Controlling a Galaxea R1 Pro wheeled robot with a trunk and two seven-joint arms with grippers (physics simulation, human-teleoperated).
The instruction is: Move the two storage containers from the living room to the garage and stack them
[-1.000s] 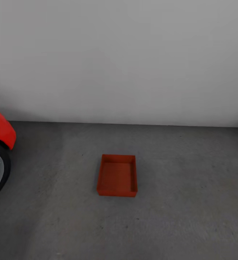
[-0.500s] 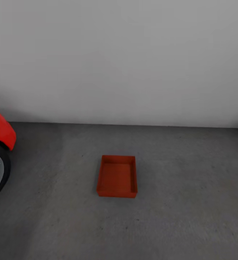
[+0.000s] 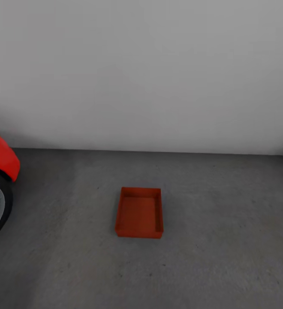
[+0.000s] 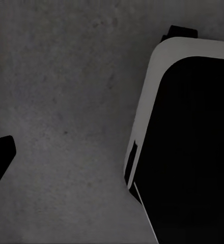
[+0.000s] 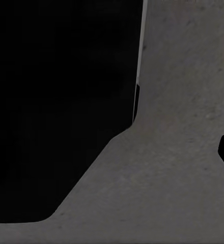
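One container: red-orange rectangular open-top storage box (image 3: pixel 139 212), empty, on dark grey concrete floor (image 3: pixel 218 240)
Landmark: red car (image 3: pixel 0 159), well left of box
Wall: plain light grey (image 3: pixel 141 73), behind box
Grippers: opening cannot be told

A red-orange storage container (image 3: pixel 139 213) sits on the grey concrete floor (image 3: pixel 218 240).
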